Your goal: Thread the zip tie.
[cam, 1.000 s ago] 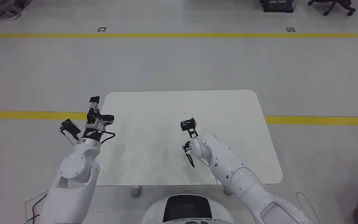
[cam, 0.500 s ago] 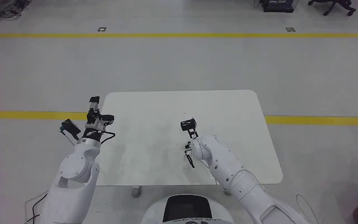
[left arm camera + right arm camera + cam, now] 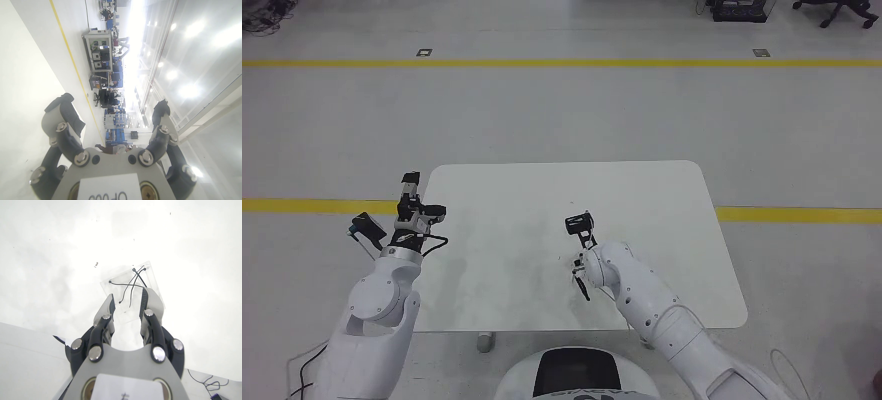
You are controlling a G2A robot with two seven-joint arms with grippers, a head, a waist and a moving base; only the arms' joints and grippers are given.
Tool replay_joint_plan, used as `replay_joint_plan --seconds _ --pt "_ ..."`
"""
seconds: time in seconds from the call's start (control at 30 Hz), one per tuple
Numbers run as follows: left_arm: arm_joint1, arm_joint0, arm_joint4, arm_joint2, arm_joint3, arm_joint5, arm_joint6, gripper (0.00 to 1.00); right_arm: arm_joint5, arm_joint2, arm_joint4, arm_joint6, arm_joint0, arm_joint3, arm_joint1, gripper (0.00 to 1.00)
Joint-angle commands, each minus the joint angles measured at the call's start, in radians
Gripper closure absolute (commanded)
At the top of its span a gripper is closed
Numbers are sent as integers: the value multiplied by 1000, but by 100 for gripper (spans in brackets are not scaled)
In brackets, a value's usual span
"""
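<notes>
Smooth white table [image 3: 542, 200]: thin black zip ties [image 3: 136, 278] are held in a clear square tray [image 3: 153, 279] below the spread right gripper [image 3: 127, 298]; left gripper [image 3: 114, 100] spread, empty.

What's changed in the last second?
The right arm drifted slightly inward at the forearm. The right tool closed partway, aimed at the zip ties in the clear tray, with nothing gripped. The left tool stayed open at the table edge.

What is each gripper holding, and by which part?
Nothing. The left gripper and right gripper are both open and empty; the zip ties lie in the clear tray.
</notes>
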State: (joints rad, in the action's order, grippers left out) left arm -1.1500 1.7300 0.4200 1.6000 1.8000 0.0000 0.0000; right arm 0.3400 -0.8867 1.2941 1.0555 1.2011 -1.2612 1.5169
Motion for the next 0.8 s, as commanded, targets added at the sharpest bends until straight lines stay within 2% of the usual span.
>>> replay_joint_plan --seconds 0.0,0.37,0.5,0.77 --pt "0 0 0 0 0 0 0 0 0 -3 2 2 0 2 1 72" --pt "0 0 0 0 0 0 0 0 0 1 -4 19 -28 63 15 75" --pt "0 0 0 0 0 0 0 0 0 8 -20 24 -50 105 24 82" --pt "0 0 0 0 0 0 0 0 0 23 -47 23 -93 190 43 81"
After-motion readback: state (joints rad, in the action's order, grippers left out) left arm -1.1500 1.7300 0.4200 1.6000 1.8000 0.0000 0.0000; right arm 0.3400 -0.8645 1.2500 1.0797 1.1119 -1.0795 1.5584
